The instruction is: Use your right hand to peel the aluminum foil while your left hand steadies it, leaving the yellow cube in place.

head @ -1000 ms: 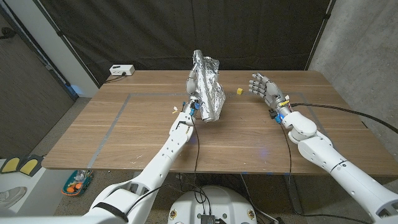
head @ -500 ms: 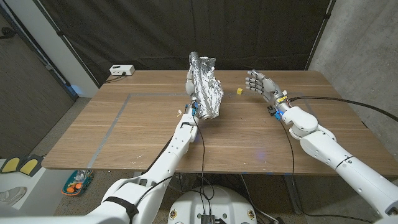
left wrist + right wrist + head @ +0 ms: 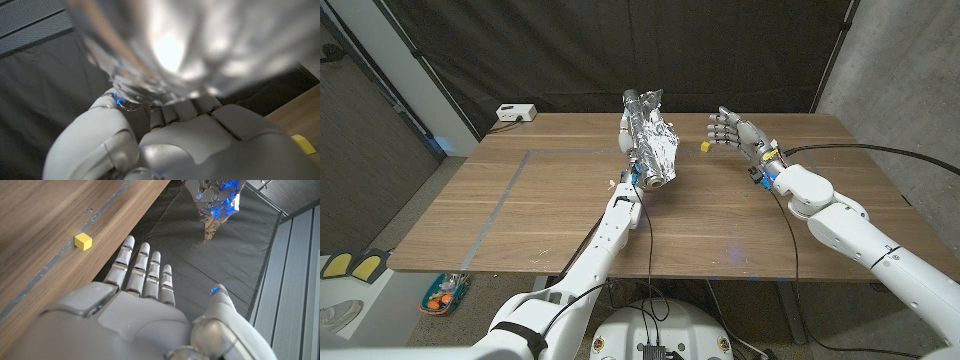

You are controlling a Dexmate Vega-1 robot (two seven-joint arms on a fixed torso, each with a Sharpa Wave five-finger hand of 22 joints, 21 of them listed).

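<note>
While the brown wooden bench (image 3: 520, 215) carried little else, the left robot hand (image 3: 632, 175) grasped the crumpled silver aluminum foil (image 3: 650, 140) and held it raised above the bench. The right robot hand (image 3: 732, 132) hovered released, fingers spread. The small yellow cube (image 3: 704, 147) sat on the bench just beside it, apart from the foil.

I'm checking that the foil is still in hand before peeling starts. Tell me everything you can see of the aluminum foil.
The aluminum foil is a crumpled, shiny silver sheet wound into a long, upright roll with a loose flap, held above the table by the left hand, which grips its middle. Its top reaches up against the dark curtain. In the left wrist view it is a bright blur. The open right hand is apart from it.
</note>
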